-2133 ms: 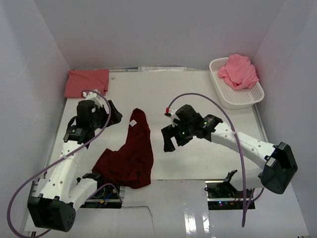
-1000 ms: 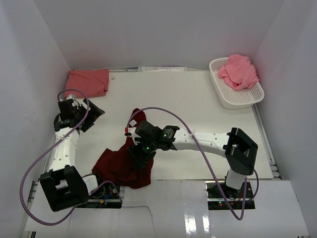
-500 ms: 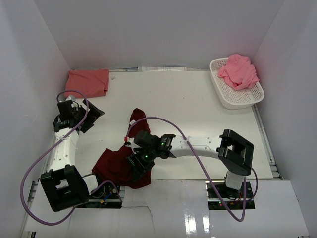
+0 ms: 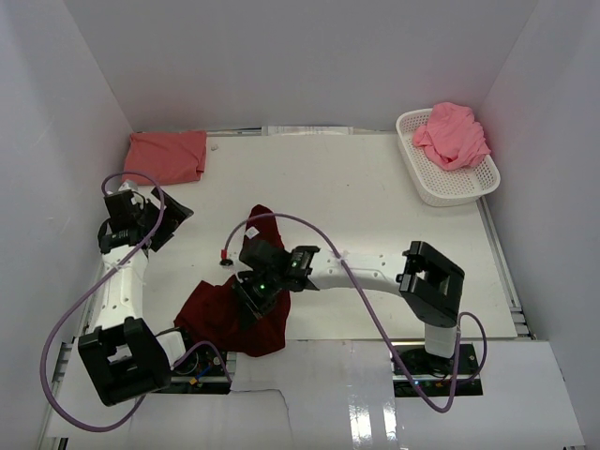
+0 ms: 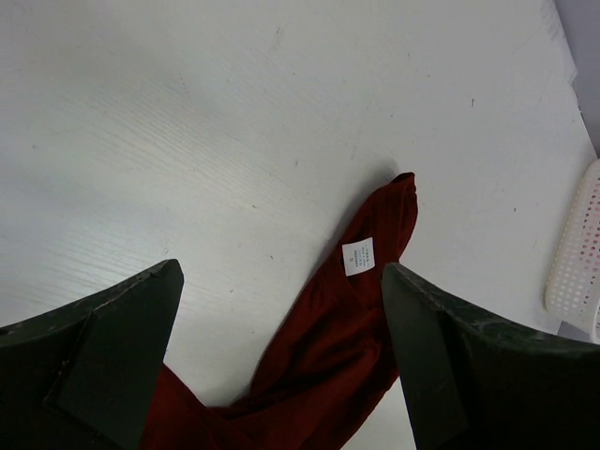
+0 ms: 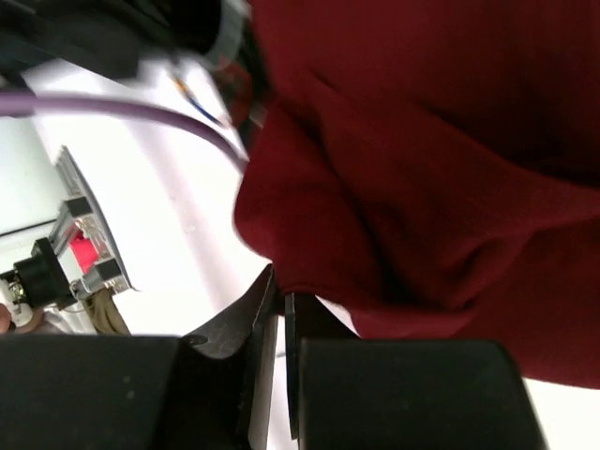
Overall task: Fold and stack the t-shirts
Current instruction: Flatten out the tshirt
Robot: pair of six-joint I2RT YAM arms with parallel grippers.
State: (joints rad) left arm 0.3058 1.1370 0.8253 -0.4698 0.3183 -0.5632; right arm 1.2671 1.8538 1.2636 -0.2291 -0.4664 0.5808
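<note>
1. Top external shows the maroon t-shirt [image 4: 211, 314] lying crumpled at the near edge of the table [image 4: 375, 187], left of centre, with one narrow end stretching away from the arms.
2. My right arm lies across the table to the near part of that shirt. On its wrist camera the right gripper [image 6: 278, 292] has its fingers pressed almost together, only a thin slit between them, and a folded edge of the maroon cloth is nipped at the tips.
3. My left gripper [image 4: 173, 216] hangs over bare table near the left wall, jaws spread wide and holding nothing. Its camera looks down on the shirt's narrow end and a white label [image 5: 357, 256].
4. I see the salmon t-shirt [image 4: 166, 155] folded flat in the far left corner, well apart from the maroon one.
5. I see the lighter pink t-shirt [image 4: 452, 134] heaped in the white basket [image 4: 459, 194] at the far right.
</note>
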